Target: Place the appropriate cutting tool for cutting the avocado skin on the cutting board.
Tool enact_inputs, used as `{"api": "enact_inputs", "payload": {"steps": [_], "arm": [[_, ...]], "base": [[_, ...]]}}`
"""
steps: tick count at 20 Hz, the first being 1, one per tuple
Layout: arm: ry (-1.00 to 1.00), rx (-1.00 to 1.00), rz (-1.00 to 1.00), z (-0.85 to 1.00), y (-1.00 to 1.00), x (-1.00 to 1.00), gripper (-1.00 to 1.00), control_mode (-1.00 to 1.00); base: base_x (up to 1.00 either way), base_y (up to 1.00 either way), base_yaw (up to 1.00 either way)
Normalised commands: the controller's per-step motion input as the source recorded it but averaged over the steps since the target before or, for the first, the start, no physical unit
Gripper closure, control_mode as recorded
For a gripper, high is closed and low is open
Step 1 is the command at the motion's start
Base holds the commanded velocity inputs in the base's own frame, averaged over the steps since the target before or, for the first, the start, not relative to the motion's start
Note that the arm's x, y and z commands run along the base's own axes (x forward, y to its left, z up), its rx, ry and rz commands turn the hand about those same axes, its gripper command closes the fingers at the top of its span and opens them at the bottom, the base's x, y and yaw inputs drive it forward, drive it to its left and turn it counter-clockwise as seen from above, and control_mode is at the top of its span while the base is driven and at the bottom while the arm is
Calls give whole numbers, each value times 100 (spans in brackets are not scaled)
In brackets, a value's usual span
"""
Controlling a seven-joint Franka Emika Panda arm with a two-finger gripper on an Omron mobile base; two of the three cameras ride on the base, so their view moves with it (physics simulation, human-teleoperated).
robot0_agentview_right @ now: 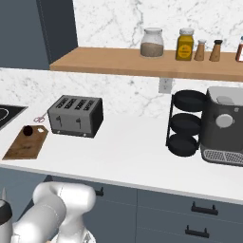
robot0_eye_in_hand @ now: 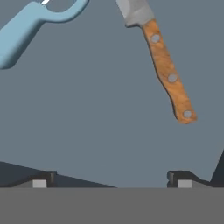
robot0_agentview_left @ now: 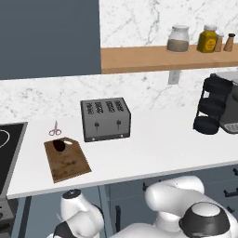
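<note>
In the hand view the knife (robot0_eye_in_hand: 168, 72) lies on a flat grey surface, silver-grey blade toward the top, brown riveted wooden handle slanting down to the right. My gripper (robot0_eye_in_hand: 111, 180) is open, its two dark fingertips (robot0_eye_in_hand: 43, 178) wide apart, below the knife and not touching it. The handle's end sits above the right fingertip. The dark brown cutting board (robot0_agentview_left: 69, 162) (robot0_agentview_right: 23, 144) lies on the white counter left of the toaster. The small dark avocado (robot0_agentview_left: 59, 145) (robot0_agentview_right: 28, 130) rests on the board's far end.
A light blue peeler (robot0_eye_in_hand: 30, 22) lies left of the knife. Pink-handled scissors (robot0_agentview_left: 55, 130) (robot0_agentview_right: 40, 117) lie behind the board. A toaster (robot0_agentview_left: 105, 118), a black tiered rack (robot0_agentview_right: 184, 123), a coffee machine (robot0_agentview_right: 223, 126) and a stovetop (robot0_agentview_left: 7, 148) are on the counter.
</note>
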Motion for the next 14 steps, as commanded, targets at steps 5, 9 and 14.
{"api": "enact_inputs", "payload": {"steps": [5,9,14], "arm": [[-2,-4,2,21,-32,3,-100,-100],[-4,0,2,15,-36,11,-100,-100],[-2,0,3,9,-35,24,-100,-100]], "base": [[0,0,0],[0,0,0],[0,0,0]]}}
